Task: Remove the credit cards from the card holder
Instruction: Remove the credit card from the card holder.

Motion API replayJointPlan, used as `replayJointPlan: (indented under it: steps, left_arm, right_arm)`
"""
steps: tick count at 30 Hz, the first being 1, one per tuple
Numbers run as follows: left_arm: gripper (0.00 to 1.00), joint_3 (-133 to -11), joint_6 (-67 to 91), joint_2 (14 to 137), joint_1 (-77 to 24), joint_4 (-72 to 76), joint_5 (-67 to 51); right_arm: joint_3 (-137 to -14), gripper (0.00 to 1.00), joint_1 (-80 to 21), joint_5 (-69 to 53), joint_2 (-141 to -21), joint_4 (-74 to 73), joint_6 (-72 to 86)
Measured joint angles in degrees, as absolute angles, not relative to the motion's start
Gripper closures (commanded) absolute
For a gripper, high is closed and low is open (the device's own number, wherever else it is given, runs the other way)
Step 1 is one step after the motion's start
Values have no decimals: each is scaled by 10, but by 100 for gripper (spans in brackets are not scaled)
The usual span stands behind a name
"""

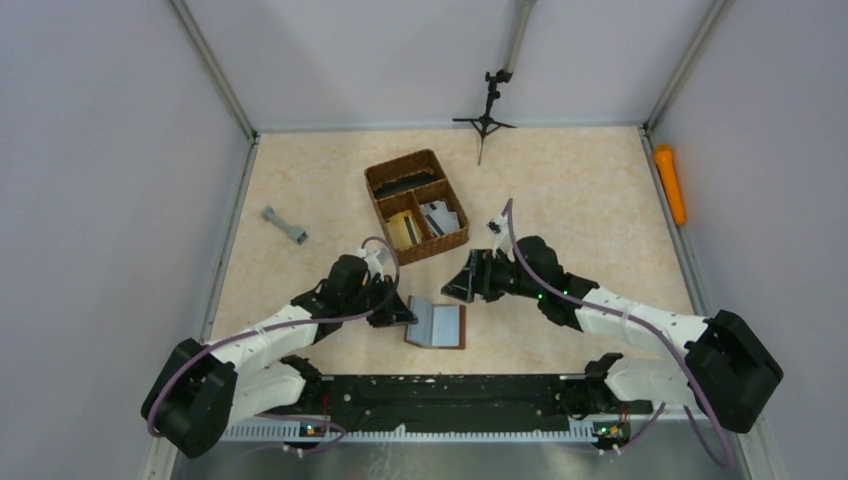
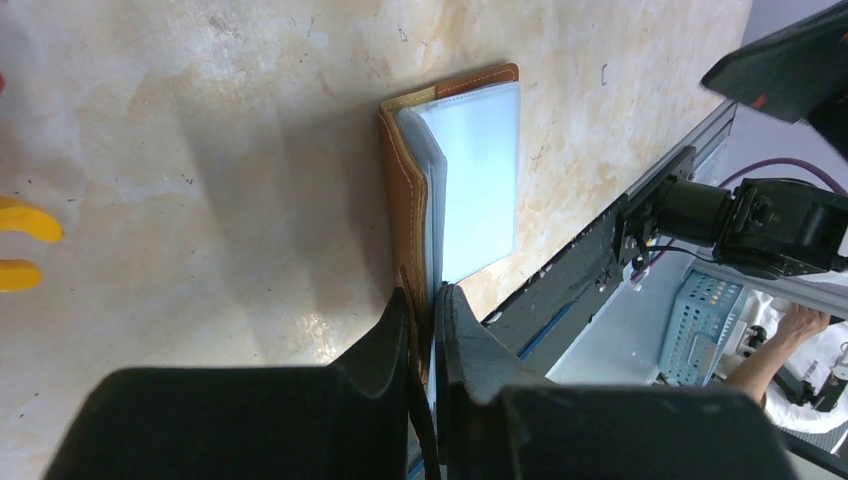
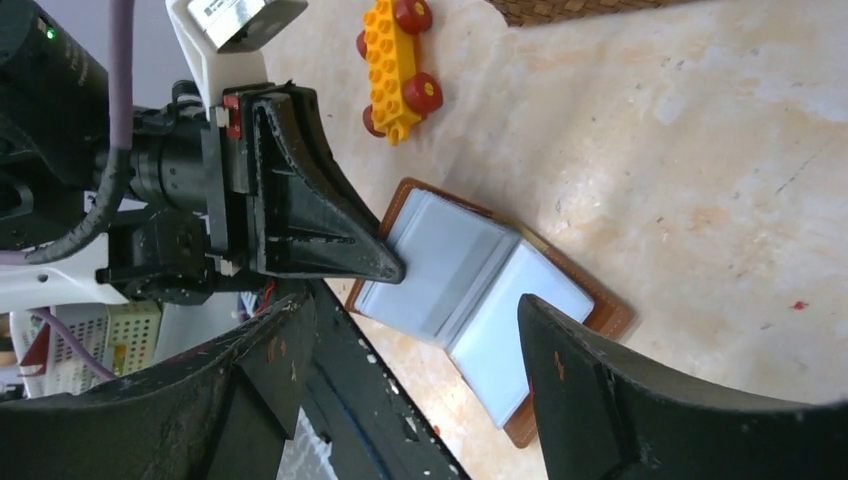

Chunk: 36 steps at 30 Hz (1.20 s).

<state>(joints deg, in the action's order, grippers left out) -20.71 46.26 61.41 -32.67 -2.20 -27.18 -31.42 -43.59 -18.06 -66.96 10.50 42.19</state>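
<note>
The card holder (image 1: 436, 324) lies open on the table in front of the arms, brown leather outside, pale grey-blue pages (image 3: 470, 285) inside. I cannot tell the credit cards apart from those pages. My left gripper (image 1: 404, 315) is shut on the card holder's left edge (image 2: 408, 215), with the leather flap pinched between its fingertips (image 2: 445, 305). My right gripper (image 1: 460, 283) hovers just above and right of the holder, jaws wide apart, holding nothing. In the right wrist view its fingers (image 3: 545, 330) frame the open pages without touching them.
A brown woven basket (image 1: 373, 185) with compartments stands behind the holder. A grey dumbbell-shaped piece (image 1: 284, 226) lies at the left, an orange cylinder (image 1: 670, 183) by the right wall, a small tripod (image 1: 487, 115) at the back. A yellow toy brick car (image 3: 398, 62) sits near the left arm.
</note>
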Motion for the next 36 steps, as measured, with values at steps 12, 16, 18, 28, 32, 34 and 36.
replayJointPlan:
  steps: [12,16,18,28,32,34,36]
  left_arm:
    - [75,-209,463,609,-327,-33,-271]
    - [70,-211,463,605,-327,-34,-272]
    - [69,-213,463,603,-327,-34,-274]
    - [73,-213,466,591,-327,-35,-276]
    - [81,-213,468,582,-327,-35,-276]
    - [81,-213,468,582,-327,-35,-276]
    - [78,-213,468,582,-327,-34,-276]
  right_arm:
    - [-270,23,-543,-120,-720,187,449]
    - [-270,22,-555,-112,-752,215,453]
    - [-270,22,-562,-110,-763,223,453]
    - [-271,22,-586,-95,-798,260,464]
    - [-270,23,-600,-84,-807,282,470]
    - [-270,23,-603,-79,-813,289,472]
    - [-270,24,-604,-72,-821,293,476]
